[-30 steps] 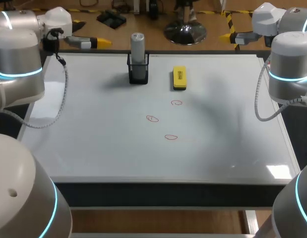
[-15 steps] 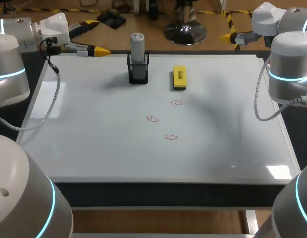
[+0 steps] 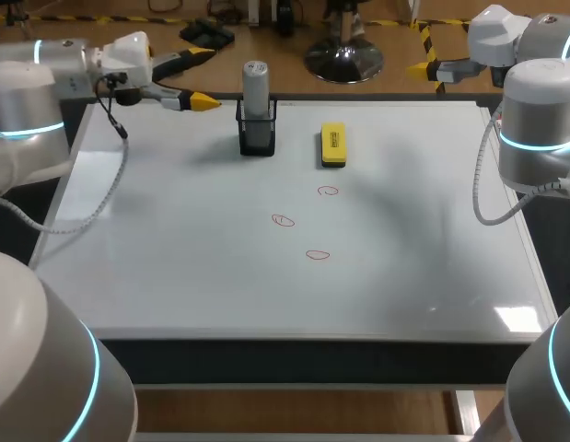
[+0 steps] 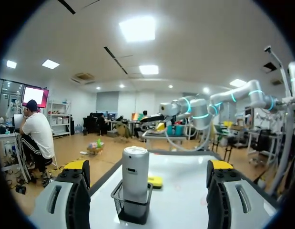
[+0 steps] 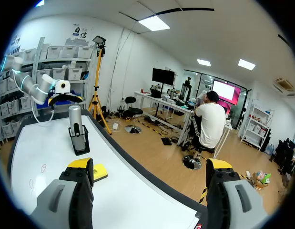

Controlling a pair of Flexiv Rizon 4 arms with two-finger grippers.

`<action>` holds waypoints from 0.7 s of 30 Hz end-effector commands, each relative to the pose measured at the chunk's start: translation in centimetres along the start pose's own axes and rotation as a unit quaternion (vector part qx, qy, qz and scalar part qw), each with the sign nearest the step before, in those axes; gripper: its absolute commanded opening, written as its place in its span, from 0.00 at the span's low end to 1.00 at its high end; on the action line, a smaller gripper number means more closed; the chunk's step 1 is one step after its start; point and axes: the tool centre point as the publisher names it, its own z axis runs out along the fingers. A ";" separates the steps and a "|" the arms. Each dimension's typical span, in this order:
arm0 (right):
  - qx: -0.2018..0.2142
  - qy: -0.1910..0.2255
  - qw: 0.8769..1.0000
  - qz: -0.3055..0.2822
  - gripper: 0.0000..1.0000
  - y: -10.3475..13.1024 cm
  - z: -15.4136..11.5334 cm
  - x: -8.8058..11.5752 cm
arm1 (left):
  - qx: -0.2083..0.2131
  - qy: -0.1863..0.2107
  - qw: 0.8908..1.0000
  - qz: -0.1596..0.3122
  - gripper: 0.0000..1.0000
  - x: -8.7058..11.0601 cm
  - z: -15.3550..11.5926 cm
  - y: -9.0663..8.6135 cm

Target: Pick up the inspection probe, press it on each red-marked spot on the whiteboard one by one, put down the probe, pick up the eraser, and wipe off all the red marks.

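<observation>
The grey cylindrical probe (image 3: 255, 85) stands upright in a black mesh holder (image 3: 257, 136) at the back of the whiteboard (image 3: 174, 276). A yellow eraser (image 3: 332, 145) lies to its right. Three red marks (image 3: 329, 191) (image 3: 283, 220) (image 3: 318, 255) sit mid-board. My left gripper (image 3: 204, 78) hovers open just left of the probe. In its wrist view the probe (image 4: 135, 167) stands ahead between the open fingers (image 4: 76, 191), untouched. My right gripper (image 3: 423, 66) is open past the far right corner, and its wrist view shows the probe (image 5: 75, 119) and eraser (image 5: 100, 172) far ahead.
The whiteboard's raised frame (image 3: 533, 258) runs around its edge. The left arm's cable (image 3: 110, 184) hangs over the board's left side. My right arm's elbow (image 3: 538, 138) stands above the right edge.
My left gripper has swung rightward along the board's far edge, only a little closer to the probe. The right arm has not moved.
</observation>
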 end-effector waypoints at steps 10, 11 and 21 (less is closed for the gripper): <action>0.000 0.000 1.000 0.000 1.00 0.0 0.0 0.0 | 0.002 0.019 1.000 -0.014 1.00 -1.1 4.0 2.7; 0.000 0.000 1.000 0.000 1.00 0.0 0.0 0.0 | 0.003 0.021 1.000 -0.016 1.00 -1.2 4.2 2.8; 0.000 0.000 1.000 0.000 1.00 0.0 0.0 0.0 | 0.007 0.035 0.999 -0.025 1.00 -2.2 6.7 4.1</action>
